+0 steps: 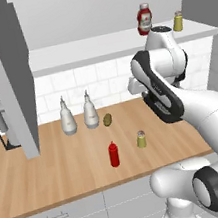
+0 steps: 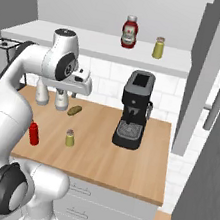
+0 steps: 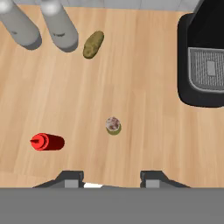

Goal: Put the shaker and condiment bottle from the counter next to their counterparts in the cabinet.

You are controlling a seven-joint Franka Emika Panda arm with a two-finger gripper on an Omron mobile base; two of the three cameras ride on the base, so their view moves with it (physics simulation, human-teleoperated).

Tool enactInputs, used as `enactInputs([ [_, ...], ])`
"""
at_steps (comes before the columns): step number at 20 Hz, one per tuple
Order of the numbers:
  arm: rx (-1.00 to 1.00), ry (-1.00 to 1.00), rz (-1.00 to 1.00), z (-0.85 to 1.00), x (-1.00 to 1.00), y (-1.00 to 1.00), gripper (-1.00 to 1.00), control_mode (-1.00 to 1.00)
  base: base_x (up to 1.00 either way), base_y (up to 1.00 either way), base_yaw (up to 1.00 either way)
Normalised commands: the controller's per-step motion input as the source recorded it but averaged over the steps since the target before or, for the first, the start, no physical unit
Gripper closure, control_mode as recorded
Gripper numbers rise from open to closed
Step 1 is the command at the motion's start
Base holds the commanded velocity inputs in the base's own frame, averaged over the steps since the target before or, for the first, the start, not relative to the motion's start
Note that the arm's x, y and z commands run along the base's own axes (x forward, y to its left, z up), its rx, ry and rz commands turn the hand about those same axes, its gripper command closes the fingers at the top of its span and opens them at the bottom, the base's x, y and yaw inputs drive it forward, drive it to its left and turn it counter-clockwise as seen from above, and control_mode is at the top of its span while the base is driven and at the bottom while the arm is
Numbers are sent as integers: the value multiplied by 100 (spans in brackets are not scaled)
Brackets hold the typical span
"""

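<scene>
Shaker [image 3: 113, 125] on worktop [image 3: 144, 131] looks light, rigid, smooth; grip mid-body below cap. Jaws apart, empty, high above it. Condiment bottle [image 3: 47, 142] stands left.

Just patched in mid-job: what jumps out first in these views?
The slim red condiment bottle stands near the counter's front edge with the small olive shaker just beside it. Their counterparts, a stout labelled red bottle and a twin shaker, stand on the cabinet shelf above. The open pincer hovers high over the counter shaker, empty.
</scene>
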Motion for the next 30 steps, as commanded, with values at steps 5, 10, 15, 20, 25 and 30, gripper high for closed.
enactInputs([
  [5, 0, 0, 0, -1, 0, 0, -100, -100, 0, 0, 0],
  [10, 0, -11, 9, 0, 0, 0, -100, -100, 0, 0, 0],
  [15, 3, -19, 24, 0, 0, -1, -100, -100, 0, 0, 0],
  [20, 4, -9, 33, -27, 0, -12, -100, -100, 0, 0, 0],
  [25, 0, -1, 29, -75, 0, -7, -100, -100, 0, 0, 0],
  [30, 0, -11, 24, -65, 6, 0, -100, -100, 0, 0, 0],
])
